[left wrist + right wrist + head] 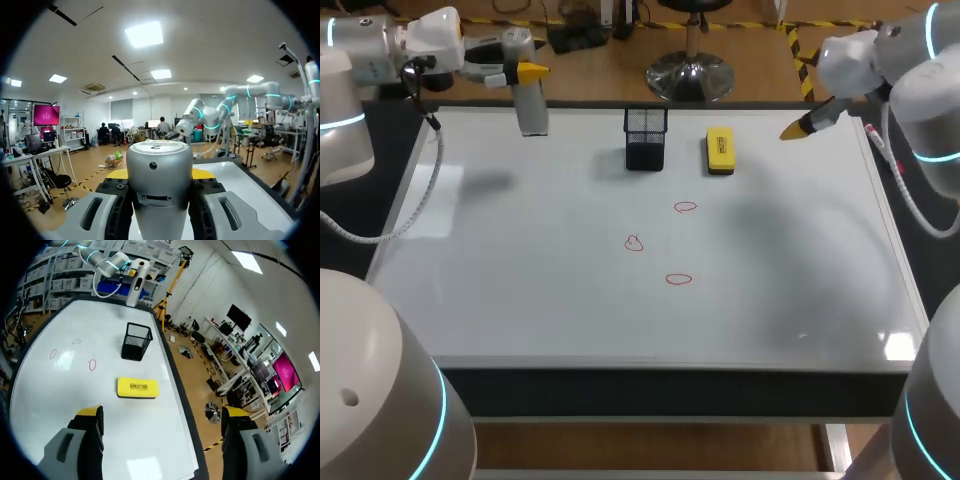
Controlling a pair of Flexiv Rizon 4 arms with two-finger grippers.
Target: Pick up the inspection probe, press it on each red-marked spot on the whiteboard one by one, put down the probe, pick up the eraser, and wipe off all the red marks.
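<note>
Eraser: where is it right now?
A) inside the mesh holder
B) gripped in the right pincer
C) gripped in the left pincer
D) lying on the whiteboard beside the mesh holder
D: the yellow eraser lies flat on the whiteboard beside the black mesh holder; the right pincer is open and apart from it, and the left pincer holds the probe.

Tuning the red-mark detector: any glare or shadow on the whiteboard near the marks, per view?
Head view: glare on the whiteboard at its near right corner, clear of the red marks; a soft shadow lies to their right. Left wrist view: no marks show; the inspection probe in the left claw fills the foreground. Right wrist view: faint sheen among the marks.
</note>
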